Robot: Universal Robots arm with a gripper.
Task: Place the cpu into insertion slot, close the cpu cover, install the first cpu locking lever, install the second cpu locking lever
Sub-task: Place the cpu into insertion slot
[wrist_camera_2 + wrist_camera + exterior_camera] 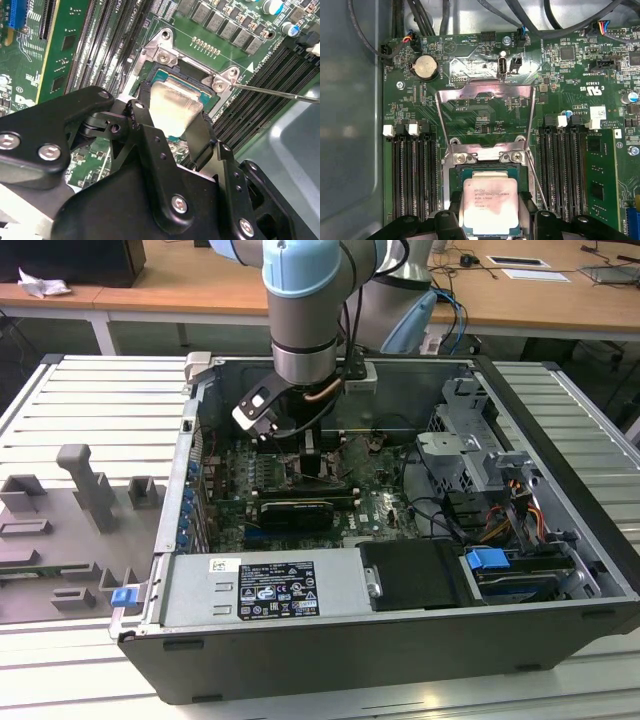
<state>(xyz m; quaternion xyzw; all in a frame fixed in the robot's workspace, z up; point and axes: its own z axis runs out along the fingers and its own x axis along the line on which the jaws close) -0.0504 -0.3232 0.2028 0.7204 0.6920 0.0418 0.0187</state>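
The pincer clasps the cpu directly above its socket, apparently square to it; the cpu cover stands open.

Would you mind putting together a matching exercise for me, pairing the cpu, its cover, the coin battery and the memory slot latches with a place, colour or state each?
Things:
1. cpu
2. cpu cover
3. coin battery
4. memory slot latches

Descriptions:
A. white
B. swung open, clear of the socket
C. between the fingers of the gripper, at the socket
D. round and silver

Pairs: 1-C; 2-B; 3-D; 4-A
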